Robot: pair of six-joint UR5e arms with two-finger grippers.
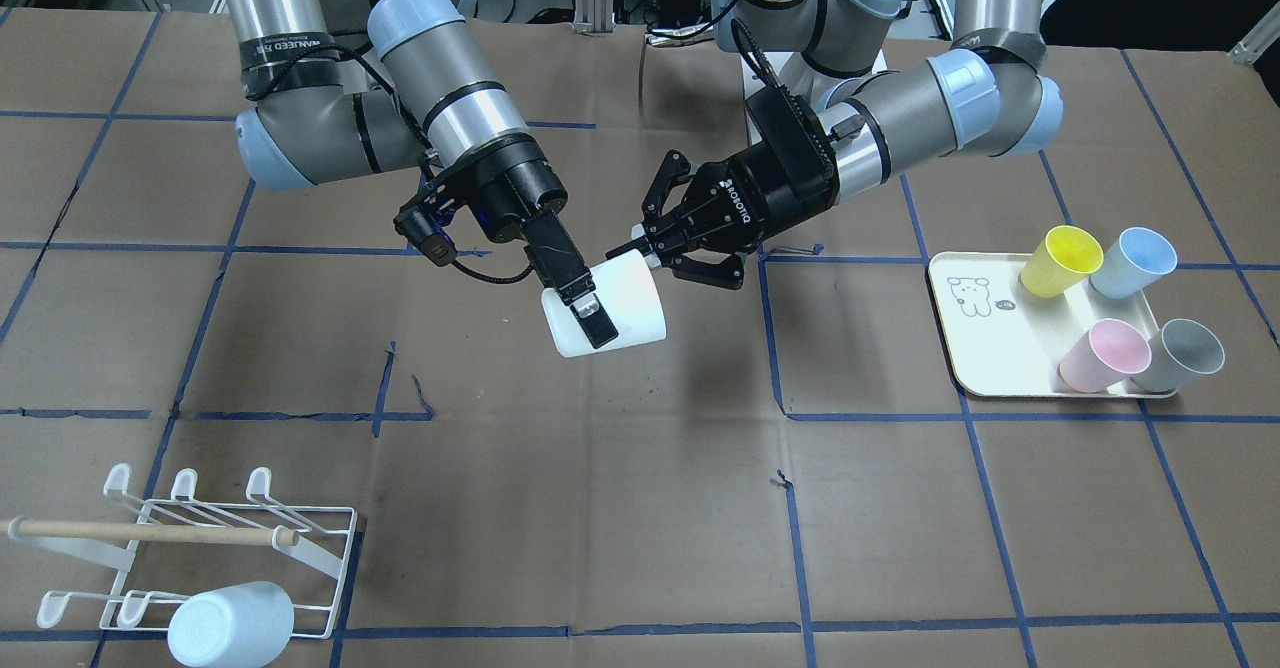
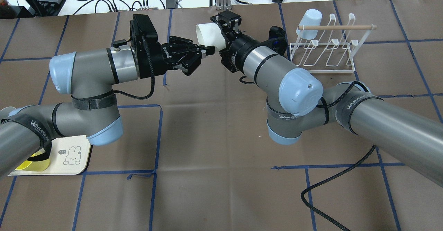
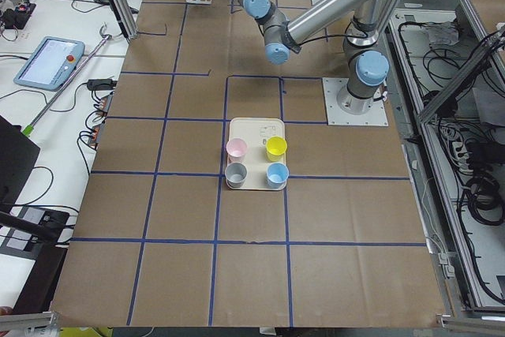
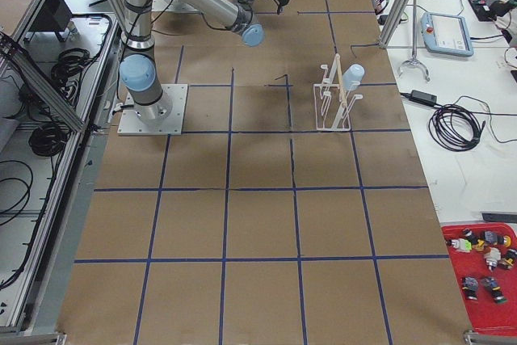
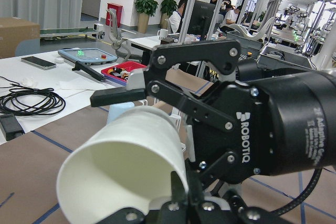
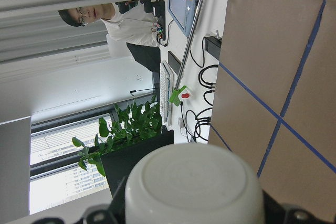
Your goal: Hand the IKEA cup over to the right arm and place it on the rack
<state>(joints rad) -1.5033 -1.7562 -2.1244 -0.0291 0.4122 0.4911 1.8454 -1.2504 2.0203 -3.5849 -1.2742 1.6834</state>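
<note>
- Clamping a smooth, tapered white cup (image 1: 628,293) in midair between the right gripper (image 1: 598,310)'s flat black jaws.
- Pinching its thin rim with the left gripper (image 1: 648,248)'s jaws.

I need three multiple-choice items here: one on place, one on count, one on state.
1. Where is the yellow cup? A on the tray B held in the air C on the floor
2. How many cups stand on the tray? A two B four C six
3. The right tool is: A open and empty B shut on the white cup C out of view
Key: 1 A, it stands at the tray's corner; 2 B, two pairs stand there; 3 B, it clamps the cup in mid-air.
</note>
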